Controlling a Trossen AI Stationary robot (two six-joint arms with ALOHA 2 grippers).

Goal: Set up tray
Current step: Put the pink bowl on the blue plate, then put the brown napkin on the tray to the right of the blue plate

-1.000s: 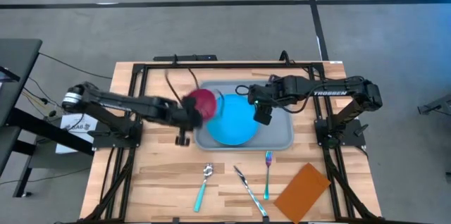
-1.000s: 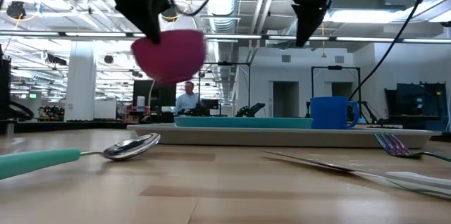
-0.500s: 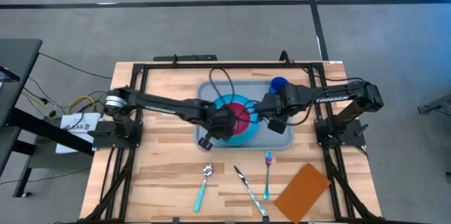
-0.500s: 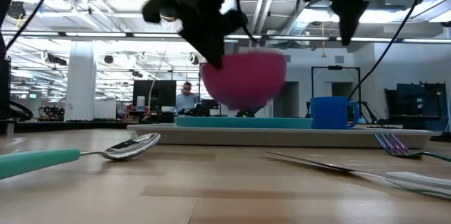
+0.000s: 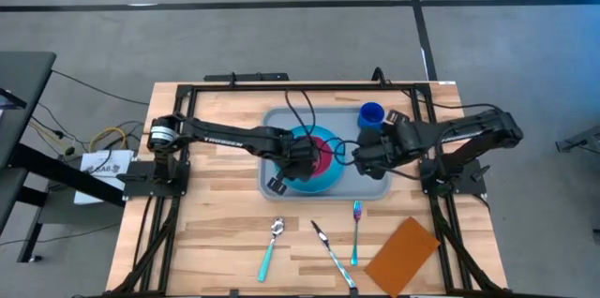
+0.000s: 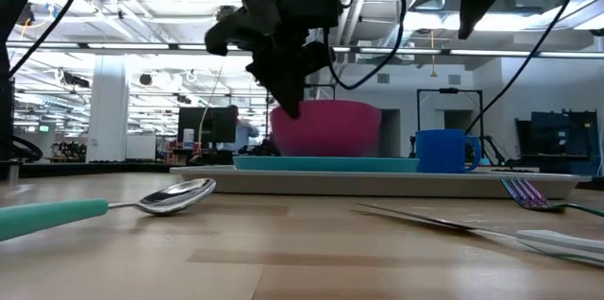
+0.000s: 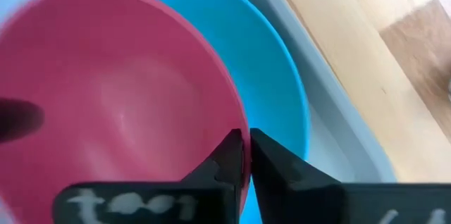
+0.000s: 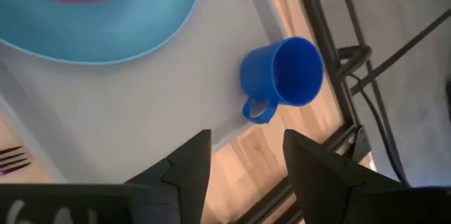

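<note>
Left wrist view: left end effector [image 7: 244, 155] pinching smooth pink bowl [image 7: 113, 104] rim (round blue plate [image 7: 271, 76] beneath).

Smooth matt plastic tray [image 5: 375, 186], pink bowl [image 6: 326, 128]; pale grained wooden tabletop [image 5: 216, 232].

Plate [image 5: 311, 178], bowl [image 5: 322, 153] and mug [image 5: 370, 113] crowd tray [image 5: 375, 186] (bare beside mug).
</note>
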